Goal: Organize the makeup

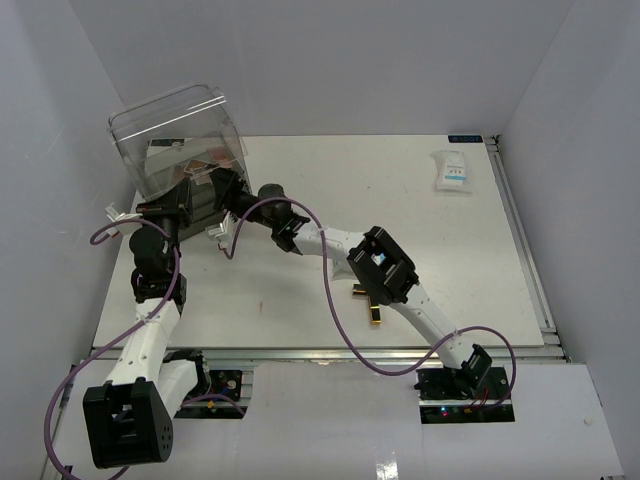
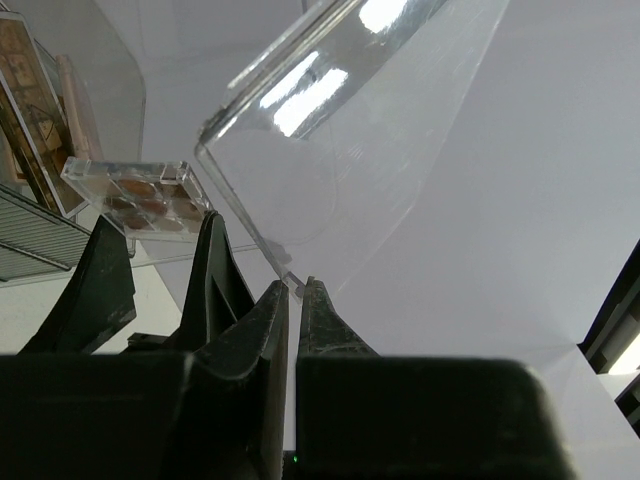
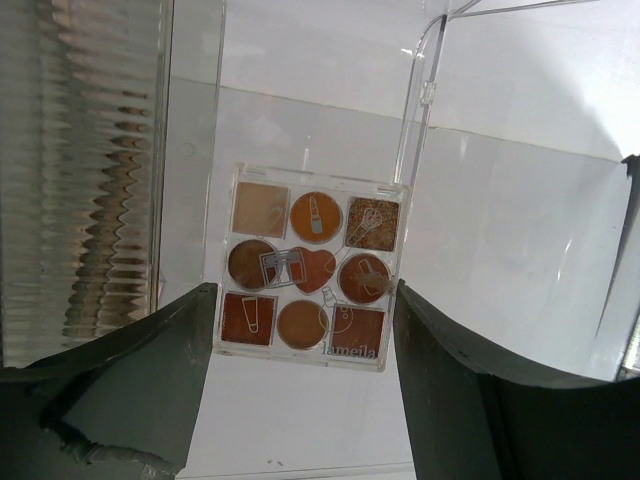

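Observation:
A square pink-brown eyeshadow palette (image 3: 309, 268) sits between my right gripper's (image 3: 303, 290) two fingertips, which press on its sides; it is held inside the mouth of the tilted clear box (image 1: 175, 120). The palette also shows in the left wrist view (image 2: 140, 195). My left gripper (image 2: 293, 284) is shut on the thin edge of the box's clear lid (image 2: 340, 150). In the top view both grippers, left (image 1: 188, 205) and right (image 1: 230, 190), are at the box. White-blue sachets (image 1: 453, 170) lie far right. Black-and-gold lipstick tubes (image 1: 374, 312) lie partly under the right arm.
A long palette (image 2: 25, 110) stands inside the box beside a ribbed clear insert (image 3: 90, 170). The box leans at the table's back left corner near the left wall. A rail (image 1: 525, 250) runs along the table's right edge.

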Controlling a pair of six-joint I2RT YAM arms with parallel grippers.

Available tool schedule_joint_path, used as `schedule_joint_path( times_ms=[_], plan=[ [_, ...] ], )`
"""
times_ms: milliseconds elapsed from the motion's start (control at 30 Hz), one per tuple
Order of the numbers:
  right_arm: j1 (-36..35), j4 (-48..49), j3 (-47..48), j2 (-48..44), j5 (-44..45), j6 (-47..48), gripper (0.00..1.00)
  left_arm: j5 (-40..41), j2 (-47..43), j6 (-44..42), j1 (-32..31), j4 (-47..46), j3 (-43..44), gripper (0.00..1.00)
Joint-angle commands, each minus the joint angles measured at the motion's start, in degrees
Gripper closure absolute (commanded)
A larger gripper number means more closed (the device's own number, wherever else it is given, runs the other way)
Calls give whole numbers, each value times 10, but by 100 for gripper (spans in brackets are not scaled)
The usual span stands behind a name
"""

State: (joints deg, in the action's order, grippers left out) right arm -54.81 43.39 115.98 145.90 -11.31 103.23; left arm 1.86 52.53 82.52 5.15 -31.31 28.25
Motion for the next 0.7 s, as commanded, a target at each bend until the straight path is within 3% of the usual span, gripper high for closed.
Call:
schedule_joint_path(
  times_ms=[0,167,333,667],
  plan=[
    [8,-20,65,15,-14,62,92,-12,-8,-6,4,-52,33,100],
    [10,-66,80,22,-12,111,90,-12,-10,-6,4,-53,31,100],
    [11,-113,91,23,-15,159,73,-14,-11,-4,4,-55,28,100],
    [15,-197,116,24,-29,262,64,-16,-13,-3,4,-55,24,100]
  ],
)
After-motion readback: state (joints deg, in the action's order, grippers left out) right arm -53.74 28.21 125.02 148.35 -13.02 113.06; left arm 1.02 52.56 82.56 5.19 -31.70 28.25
